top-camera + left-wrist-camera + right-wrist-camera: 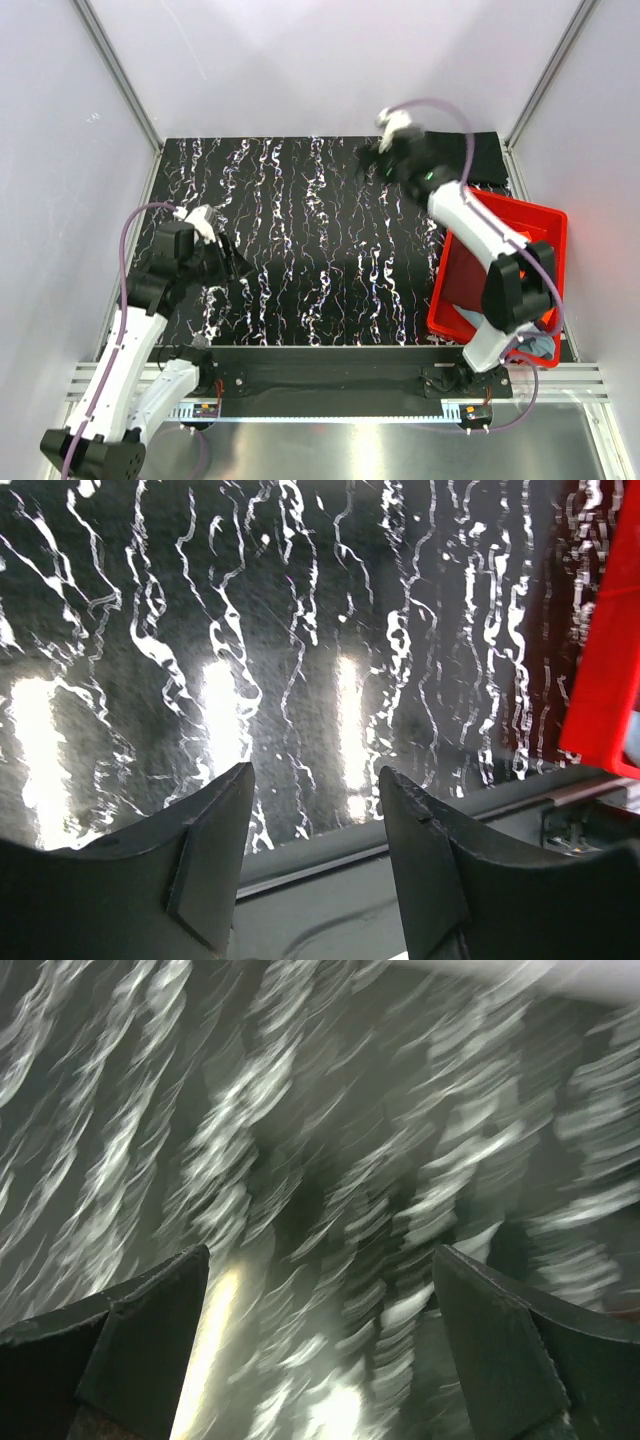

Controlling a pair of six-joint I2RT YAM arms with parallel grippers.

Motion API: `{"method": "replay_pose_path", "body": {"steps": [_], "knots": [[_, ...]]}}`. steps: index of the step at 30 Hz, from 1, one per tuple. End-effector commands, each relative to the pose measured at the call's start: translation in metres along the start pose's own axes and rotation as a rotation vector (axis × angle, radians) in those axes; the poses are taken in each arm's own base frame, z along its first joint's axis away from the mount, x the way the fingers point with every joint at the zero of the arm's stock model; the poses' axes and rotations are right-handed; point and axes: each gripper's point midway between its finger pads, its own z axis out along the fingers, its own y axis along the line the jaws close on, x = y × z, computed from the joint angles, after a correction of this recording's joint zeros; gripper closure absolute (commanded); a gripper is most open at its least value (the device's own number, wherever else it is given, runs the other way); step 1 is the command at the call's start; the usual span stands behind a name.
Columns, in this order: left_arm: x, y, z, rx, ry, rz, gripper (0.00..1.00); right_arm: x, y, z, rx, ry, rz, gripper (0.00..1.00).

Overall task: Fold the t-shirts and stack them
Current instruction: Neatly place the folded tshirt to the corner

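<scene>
A plain black t-shirt [485, 158] lies flat at the back right corner of the marbled mat. My right gripper [372, 160] hovers just left of it, over the mat. In the right wrist view, which is blurred by motion, the right gripper [320, 1260] is open with only mat between its fingers. My left gripper [235, 262] sits low at the left side of the table. In the left wrist view the left gripper [315, 780] is open and empty above the mat's near edge. Grey-blue cloth [540, 345] shows at the near end of the red bin.
The red plastic bin [452, 290] stands tilted at the right edge of the table, under my right arm, and its corner [610, 660] shows in the left wrist view. White walls with metal posts enclose the back and sides. The black marbled mat [310, 240] covers the table.
</scene>
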Motion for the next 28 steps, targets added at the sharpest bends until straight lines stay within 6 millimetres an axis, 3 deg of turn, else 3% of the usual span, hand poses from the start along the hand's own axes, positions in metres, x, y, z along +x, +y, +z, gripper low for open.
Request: {"method": "replay_pose_path", "body": {"steps": [1,2,4,6,7,9,10,13,16,20,25,26,28], "knots": [[0.001,-0.013,-0.006,0.077,-0.027,-0.029,0.41,0.058,0.077,-0.038,-0.171,0.101,0.117,0.00],[0.000,-0.016,-0.010,0.089,-0.037,-0.038,0.39,0.061,0.090,-0.051,-0.205,0.089,0.140,0.00],[-0.005,-0.025,-0.018,0.131,-0.070,-0.031,0.37,0.104,0.126,-0.067,-0.301,0.200,0.200,0.00],[-0.013,-0.033,-0.027,0.156,-0.110,-0.035,0.34,0.124,0.147,-0.087,-0.365,0.262,0.237,0.00],[-0.016,-0.036,-0.028,0.173,-0.130,-0.037,0.33,0.150,0.150,-0.095,-0.385,0.315,0.237,0.00],[-0.016,-0.041,-0.028,0.205,-0.139,-0.084,0.32,0.145,0.157,-0.122,-0.435,0.266,0.293,0.00],[-0.019,-0.047,-0.031,0.236,-0.163,-0.127,0.31,0.154,0.149,-0.141,-0.438,0.245,0.325,0.00],[-0.015,-0.057,-0.032,0.317,-0.168,-0.181,0.29,0.160,0.127,-0.171,-0.370,0.206,0.439,0.00],[-0.009,-0.061,-0.027,0.380,-0.184,-0.219,0.25,0.191,0.109,-0.188,-0.312,0.247,0.431,0.00],[-0.001,-0.073,-0.026,0.522,-0.188,-0.340,0.22,0.214,0.085,-0.216,-0.263,0.231,0.430,0.00],[0.005,-0.081,-0.028,0.666,-0.211,-0.424,0.18,0.209,0.078,-0.255,-0.352,0.110,0.442,0.00],[0.012,-0.077,-0.021,0.671,-0.198,-0.439,0.18,0.206,0.079,-0.259,-0.371,0.089,0.459,0.00],[0.012,-0.082,-0.028,0.735,-0.211,-0.463,0.17,0.203,0.078,-0.267,-0.387,0.060,0.513,0.00]]}}
